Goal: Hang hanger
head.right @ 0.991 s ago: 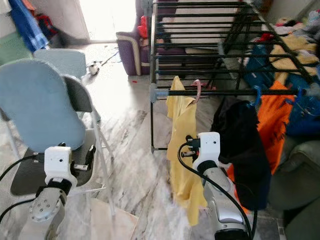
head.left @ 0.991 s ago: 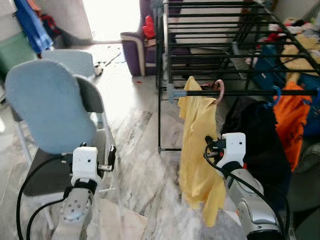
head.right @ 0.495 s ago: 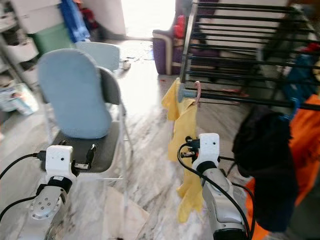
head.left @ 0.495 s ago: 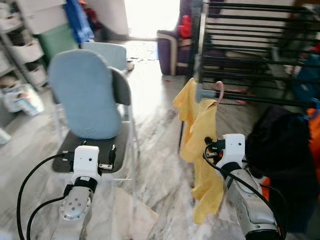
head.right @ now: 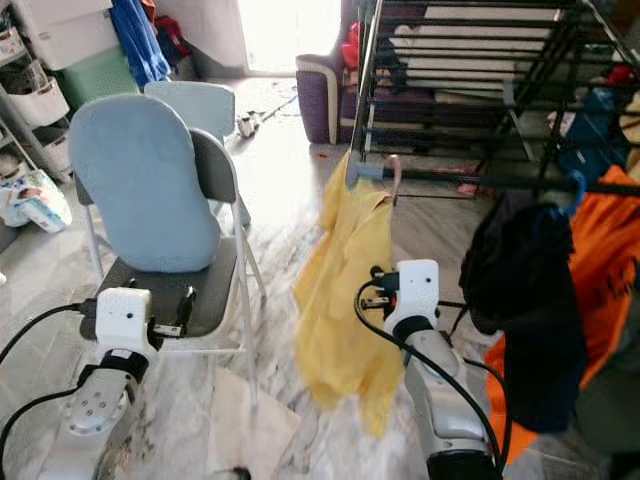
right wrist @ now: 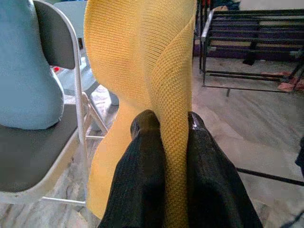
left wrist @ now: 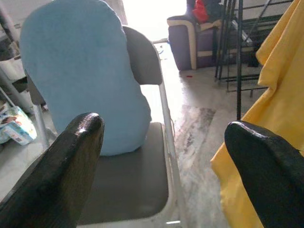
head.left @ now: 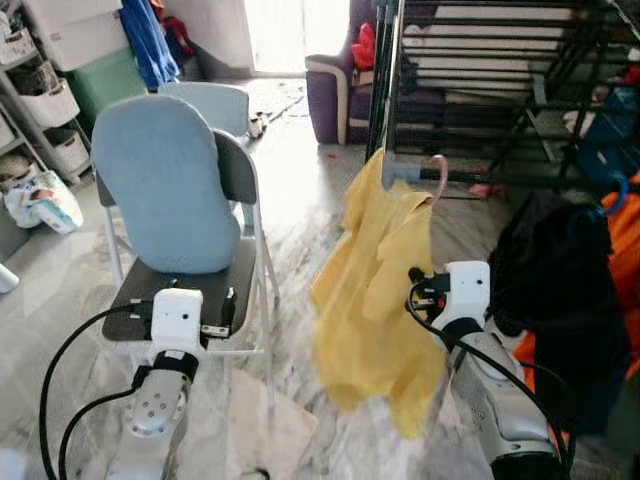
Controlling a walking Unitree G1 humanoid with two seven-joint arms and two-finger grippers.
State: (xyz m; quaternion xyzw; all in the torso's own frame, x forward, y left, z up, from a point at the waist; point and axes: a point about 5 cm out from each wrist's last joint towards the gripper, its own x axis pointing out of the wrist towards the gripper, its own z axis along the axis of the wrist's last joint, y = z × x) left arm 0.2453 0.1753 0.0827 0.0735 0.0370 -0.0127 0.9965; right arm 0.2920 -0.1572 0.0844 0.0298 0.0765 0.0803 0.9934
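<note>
A: Left arm first. Pose?

B: Left gripper (left wrist: 161,156) was held low at about 7 o'clock in the head view, forearm rising toward the folding chair (head.left: 215,290). Fingers (left wrist: 71,161) stood wide apart with nothing between them; the wrist view looked between them at the blue cushion (head.left: 165,185) on the chair back and at the grey seat.

A: And beyond the chair?

B: A purple armchair (head.left: 335,85) at 12 o'clock, and a shelf with bins (head.left: 45,105) at 10 o'clock. Marble floor (head.left: 290,225) in between.

A: Centre of frame?

B: The yellow shirt (head.left: 375,290) hung from a pink hanger (head.left: 438,178). The hanger's hook was free, in front of the front rail of the black drying rack (head.left: 480,90), at roughly 1 o'clock. The shirt's lower part billowed out toward the chair, blurred.

A: Right arm?

B: Right forearm rose from 5 o'clock, wrist module white, cable looped beside it. Right gripper (right wrist: 166,137) was closed on a fold of the yellow shirt; the wrist view showed the knit fabric pinched between both fingers (right wrist: 142,161).

A: Further right?

B: A black garment (head.left: 560,290) and an orange one (head.left: 620,240) hung from the rack at 3 o'clock, the black one just beside the right arm.
</note>
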